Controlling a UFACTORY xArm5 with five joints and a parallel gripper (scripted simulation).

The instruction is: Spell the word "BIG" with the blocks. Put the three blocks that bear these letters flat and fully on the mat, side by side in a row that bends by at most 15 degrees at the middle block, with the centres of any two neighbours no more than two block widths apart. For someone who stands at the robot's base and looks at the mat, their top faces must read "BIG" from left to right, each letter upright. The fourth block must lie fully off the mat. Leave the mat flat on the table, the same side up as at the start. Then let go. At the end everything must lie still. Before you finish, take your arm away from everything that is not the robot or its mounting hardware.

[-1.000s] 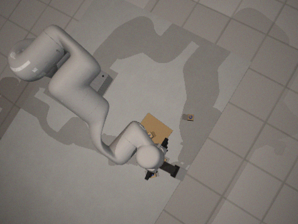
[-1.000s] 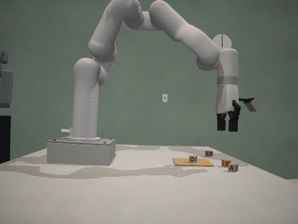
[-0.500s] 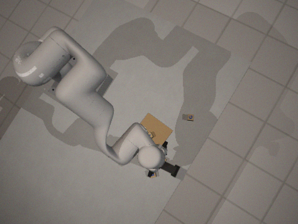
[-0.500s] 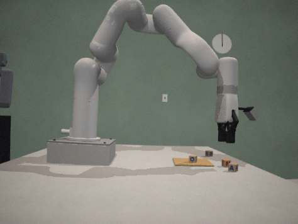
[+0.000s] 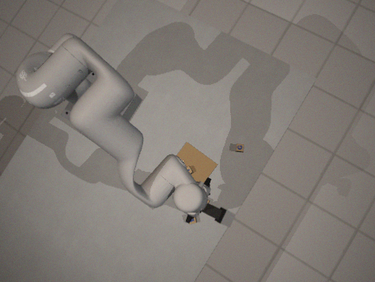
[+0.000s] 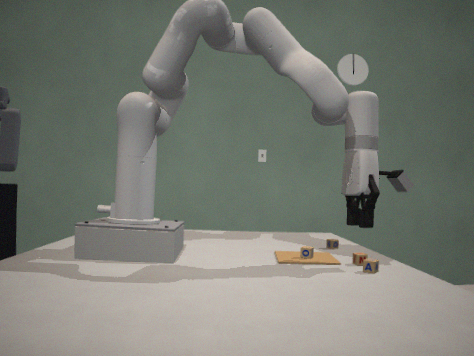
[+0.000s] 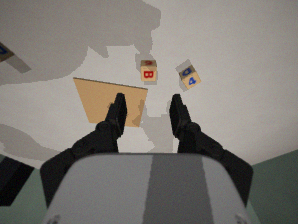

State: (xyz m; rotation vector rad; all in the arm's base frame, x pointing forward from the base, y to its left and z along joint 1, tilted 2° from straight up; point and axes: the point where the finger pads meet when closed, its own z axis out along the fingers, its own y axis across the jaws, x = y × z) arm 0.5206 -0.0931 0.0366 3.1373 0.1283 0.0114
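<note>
The jaws [image 5: 198,200] [image 6: 360,225] stand a little over half open, holding nothing, high above the surface [image 5: 158,238] [image 6: 200,310] [image 7: 225,35], presumably to straddle a block before descending. The B block [image 5: 208,201] [image 6: 360,258] [image 7: 148,75] lies below and ahead of them, off the mat [image 5: 202,158] [image 6: 285,257] [image 7: 95,100], nearly centred between the fingers in the wrist view. One block [image 5: 190,170] [image 6: 306,253] sits on the mat, likely begun as part of the row; the G block [image 5: 240,147] [image 6: 332,243] [image 7: 4,51] lies well apart.

Gripper [image 5: 198,200] [image 6: 359,225] [image 7: 148,102]: lowered toward the table since one second ago.
Fingers [image 5: 207,182] [image 6: 352,212]: drawn somewhat closer together, a gap being left.
Arm [image 5: 104,104] [image 6: 315,75]: forearm dipped; upper bend shifted slightly forward.
Wall disc [image 6: 353,69]: formerly part-covered by the wrist, now uncovered.
</note>
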